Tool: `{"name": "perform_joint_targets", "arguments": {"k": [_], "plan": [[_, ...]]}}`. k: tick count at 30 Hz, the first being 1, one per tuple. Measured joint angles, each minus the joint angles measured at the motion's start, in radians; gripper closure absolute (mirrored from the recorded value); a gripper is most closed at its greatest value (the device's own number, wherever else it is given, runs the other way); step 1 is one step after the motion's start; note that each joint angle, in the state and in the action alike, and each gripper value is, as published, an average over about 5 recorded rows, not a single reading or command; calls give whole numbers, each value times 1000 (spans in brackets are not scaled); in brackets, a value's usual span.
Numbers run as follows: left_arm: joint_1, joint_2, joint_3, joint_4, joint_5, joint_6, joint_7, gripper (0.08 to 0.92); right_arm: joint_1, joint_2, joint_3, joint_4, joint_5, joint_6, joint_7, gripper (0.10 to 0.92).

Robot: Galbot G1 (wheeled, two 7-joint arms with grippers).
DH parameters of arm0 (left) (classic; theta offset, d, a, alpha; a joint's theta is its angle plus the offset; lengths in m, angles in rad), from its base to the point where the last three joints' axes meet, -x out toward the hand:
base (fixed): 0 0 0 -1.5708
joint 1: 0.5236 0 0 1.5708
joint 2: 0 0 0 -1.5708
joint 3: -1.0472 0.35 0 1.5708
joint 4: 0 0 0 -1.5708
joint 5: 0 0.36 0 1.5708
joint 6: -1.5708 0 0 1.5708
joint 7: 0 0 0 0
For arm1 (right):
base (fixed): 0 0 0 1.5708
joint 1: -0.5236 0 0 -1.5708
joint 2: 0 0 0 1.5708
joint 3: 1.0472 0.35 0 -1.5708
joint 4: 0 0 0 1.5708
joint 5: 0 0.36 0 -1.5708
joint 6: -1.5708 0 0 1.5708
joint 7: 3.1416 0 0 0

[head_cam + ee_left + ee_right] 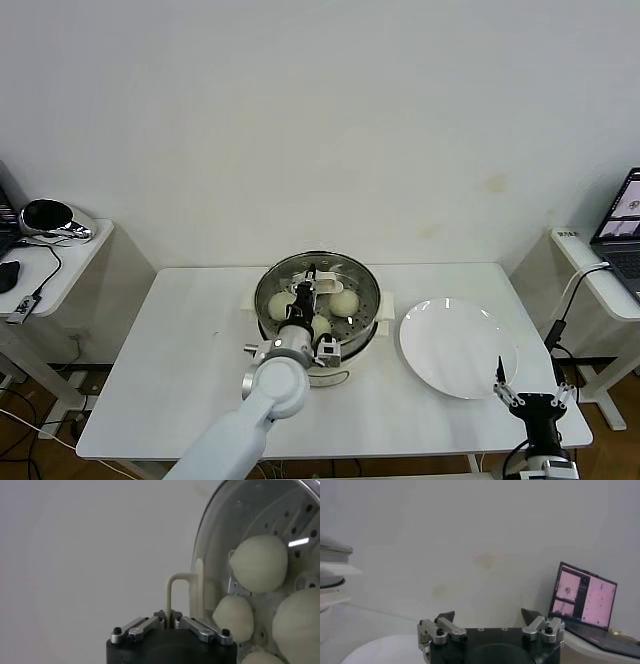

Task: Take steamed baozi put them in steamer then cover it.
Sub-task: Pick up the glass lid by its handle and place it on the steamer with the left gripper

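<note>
The left arm is reaching forward from the near edge of the white table (pixel 180 350), its forearm angled up toward the steamer (pixel 350 362) and its wrist sitting just at the pot's near rim. The left gripper (pixel 311 277) is extending out over the pot, and its fingers are pinched narrow on the cream-white handle (pixel 172 592) of the cover (pixel 220 545). In the left wrist view the handle's thin loop is standing directly between the two fingertips, which are closed against it with no gap visible. The glass of the cover is lying beyond the fingers, over the pot's opening (whether its rim is fully seated on the pot cannot be determined).

The steamed baozi (pixel 345 301) are sitting inside the steamer on the perforated tray, under the glass and to either side of the closed fingers. Three buns are showing in the head view; four are showing through the glass in the left wrist view (pixel 260 562).

The right arm is hanging low off the near right corner of the table. The right gripper (pixel 534 394) is pointing forward with its fingers spread wide and holding nothing, just beside the near edge of the white plate (pixel 440 350). A laptop (pixel 585 596) is standing well beyond those fingers on a side desk.
</note>
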Motion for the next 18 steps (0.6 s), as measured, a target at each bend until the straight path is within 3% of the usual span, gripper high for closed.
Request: {"name": "perform_joint_targets", "arguments": {"k": [11, 18], "plan": [[12, -19, -20, 13, 8, -11, -13, 862, -3, 3, -8, 0, -7, 3, -2, 203], [32, -14, -32, -8, 6, -17, -15, 704, -4, 5, -11, 1, -12, 4, -2, 203]]}}
